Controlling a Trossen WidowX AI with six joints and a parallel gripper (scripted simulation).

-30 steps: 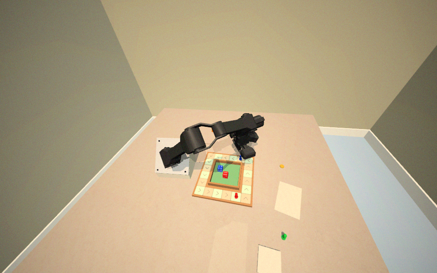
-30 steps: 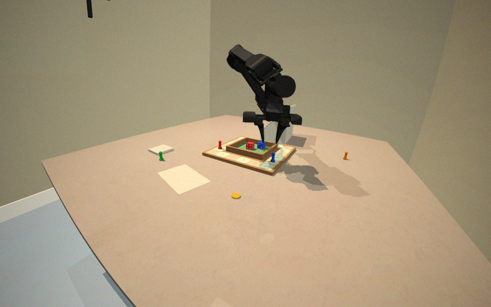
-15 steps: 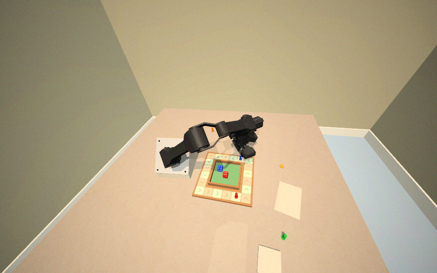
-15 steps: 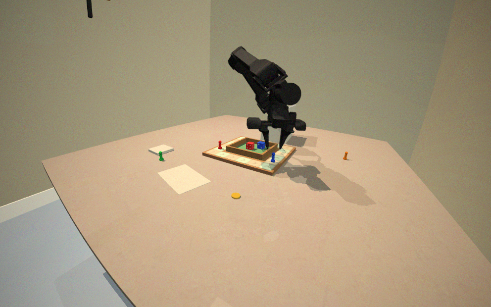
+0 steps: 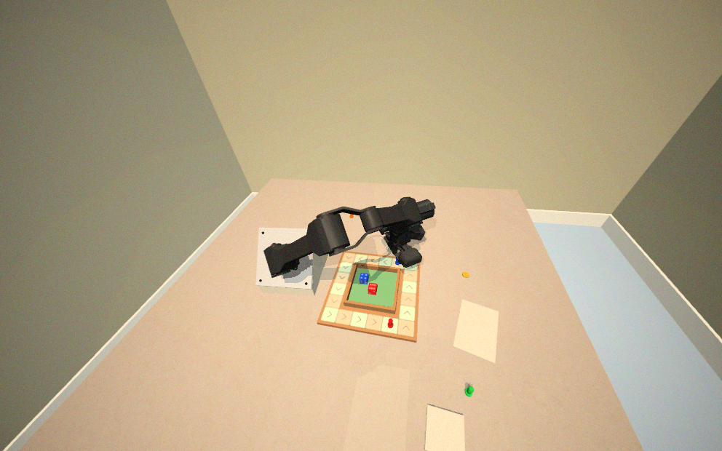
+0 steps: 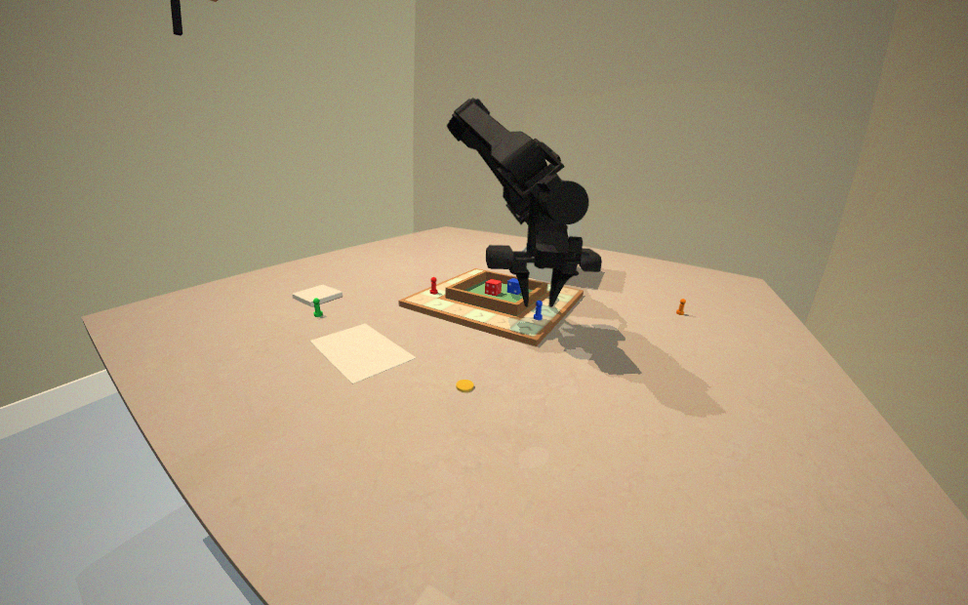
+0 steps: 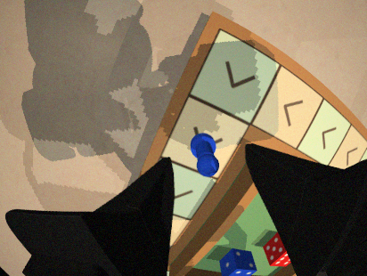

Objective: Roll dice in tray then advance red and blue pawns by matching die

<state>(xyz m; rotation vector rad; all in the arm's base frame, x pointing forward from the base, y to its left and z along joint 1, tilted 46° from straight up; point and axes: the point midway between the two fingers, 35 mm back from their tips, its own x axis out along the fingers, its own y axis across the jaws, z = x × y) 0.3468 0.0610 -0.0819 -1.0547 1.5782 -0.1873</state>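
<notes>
My gripper (image 5: 404,249) (image 6: 540,304) (image 7: 208,158), half open, holds nothing. Blue pawn (image 5: 397,261) (image 6: 539,310) (image 7: 206,153) stands near tray wall (image 5: 398,289) (image 6: 492,304) (image 7: 223,202); descending off-centre, my fingertip could strike wall or topple pawn.
</notes>
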